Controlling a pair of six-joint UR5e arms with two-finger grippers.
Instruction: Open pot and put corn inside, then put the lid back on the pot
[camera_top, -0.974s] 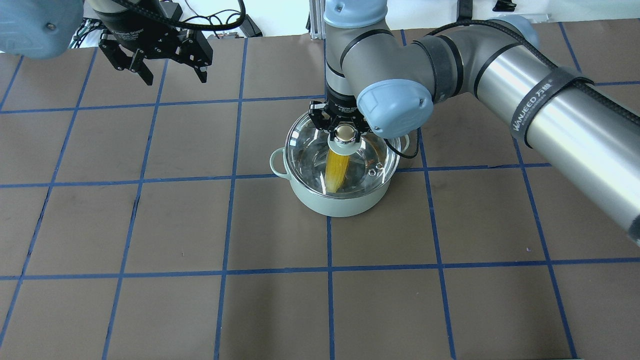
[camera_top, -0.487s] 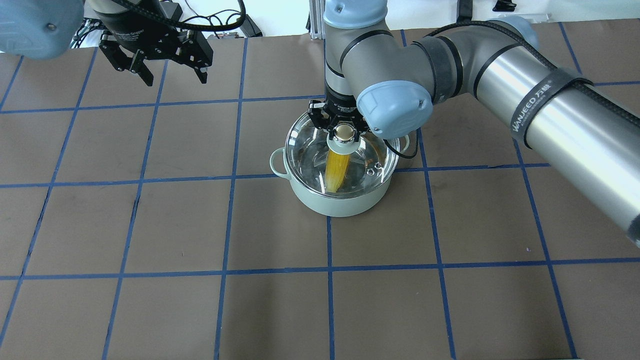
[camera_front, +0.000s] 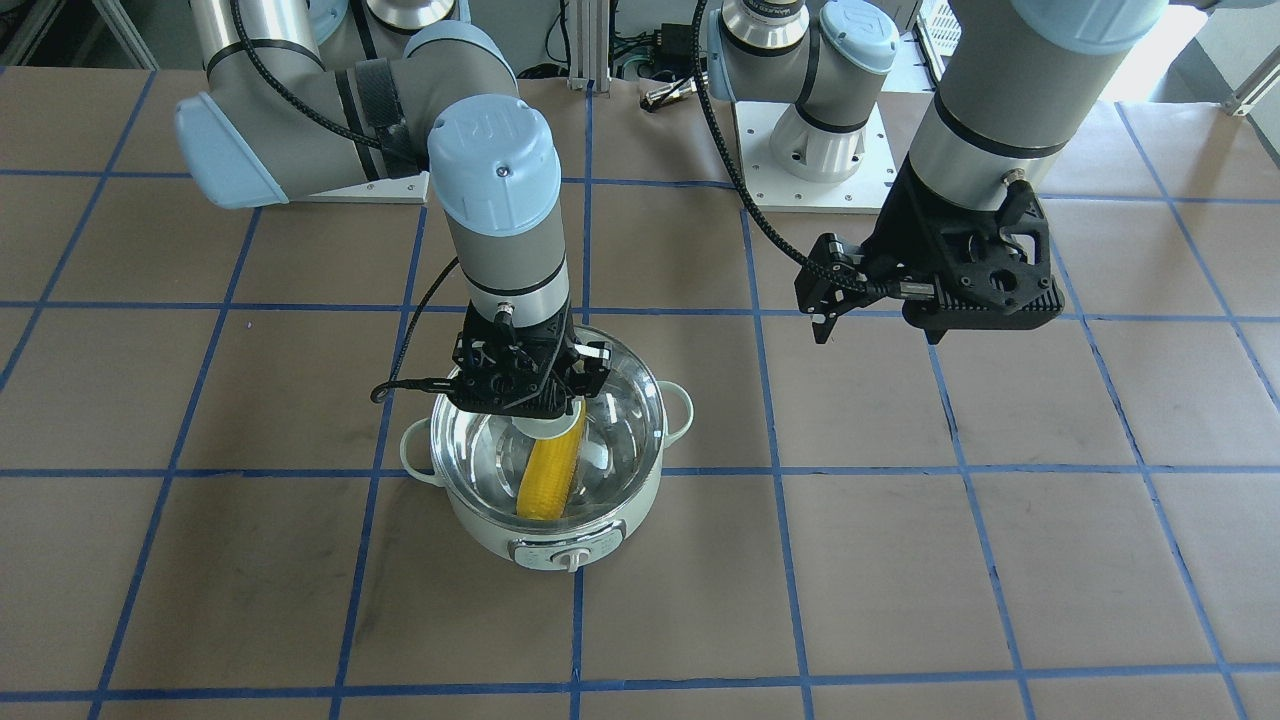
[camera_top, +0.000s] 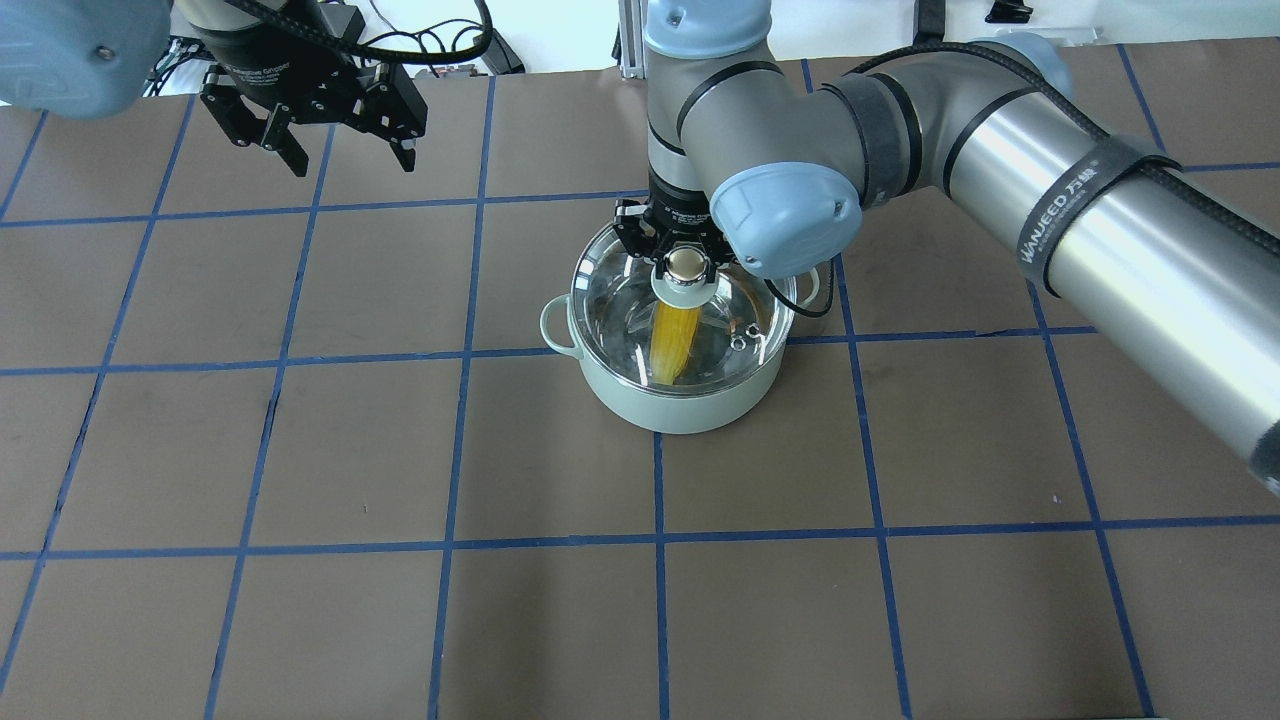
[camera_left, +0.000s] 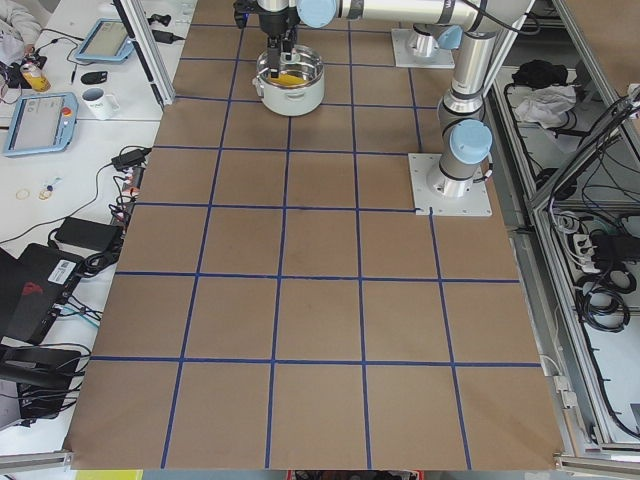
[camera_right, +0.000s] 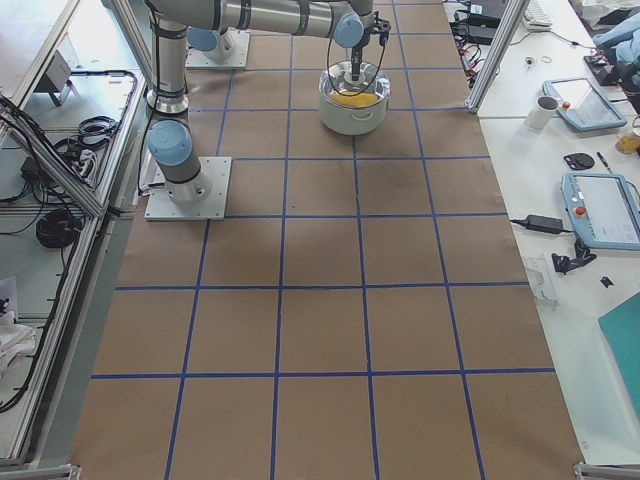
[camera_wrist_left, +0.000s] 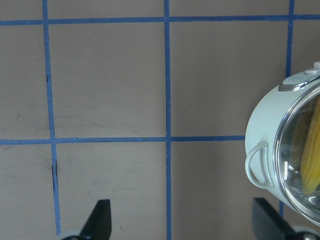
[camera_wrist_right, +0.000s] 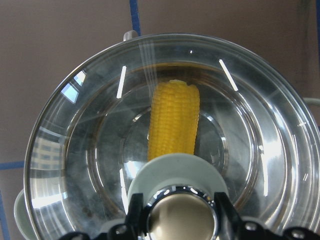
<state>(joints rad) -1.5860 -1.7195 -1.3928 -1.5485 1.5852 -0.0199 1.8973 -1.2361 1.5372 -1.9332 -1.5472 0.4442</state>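
Note:
The mint-green pot (camera_top: 680, 405) stands mid-table, its knob facing the far side (camera_front: 570, 556). The yellow corn (camera_top: 672, 345) lies inside it and shows through the glass in the right wrist view (camera_wrist_right: 175, 120). The clear lid (camera_top: 610, 300) covers the pot's mouth; I cannot tell if it rests fully on the rim. My right gripper (camera_top: 685, 262) is shut on the lid's gold knob (camera_wrist_right: 182, 217), straight above the pot. My left gripper (camera_top: 350, 160) is open and empty, high over the table's back left; in its wrist view (camera_wrist_left: 182, 220) the pot (camera_wrist_left: 265, 125) is at the right edge.
The brown table (camera_top: 350, 450) carries a blue tape grid. The right arm (camera_top: 1100, 220) reaches in across the right half. A black cable (camera_front: 410, 340) loops off the right wrist beside the pot. Operators' benches with tablets (camera_right: 600, 210) stand past the table's far edge.
The right gripper, holding the lid, has shifted very slightly back and left over the pot. The left gripper has stayed in place.

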